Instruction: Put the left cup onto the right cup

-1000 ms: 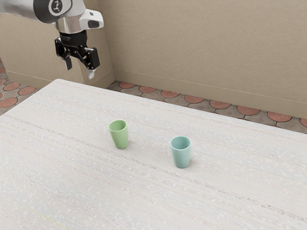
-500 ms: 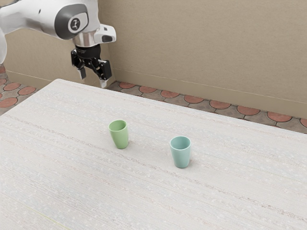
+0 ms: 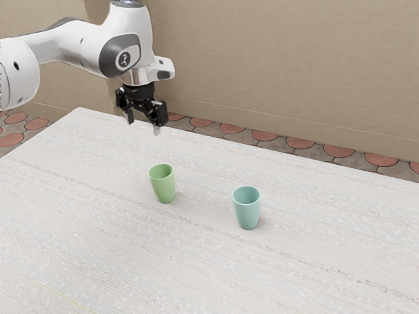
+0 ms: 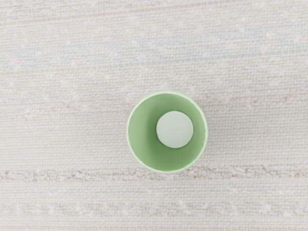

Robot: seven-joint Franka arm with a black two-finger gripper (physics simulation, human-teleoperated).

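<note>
Exterior view: a beige wall (image 3: 294, 59) is seen at the back, with a strip of red-brown floor tiles (image 3: 262, 135) along its foot. A wide, pale wooden table (image 3: 294, 261) is spread across most of the scene. The white arm (image 3: 78, 46) is brought in from the exterior view's left. Its black gripper (image 3: 143, 125) is held pointing down, well above the tabletop. The fingers are spread apart and nothing is gripped between them. Below the gripper, the green cup (image 3: 162, 183) is stood upright on the table. The teal cup (image 3: 246, 207) is stood upright to the exterior view's right of it, near but not touching. In the wrist view the green cup (image 4: 167, 132) is looked into from straight above, with its pale round bottom shown and bare table (image 4: 57, 57) all around it.
</note>
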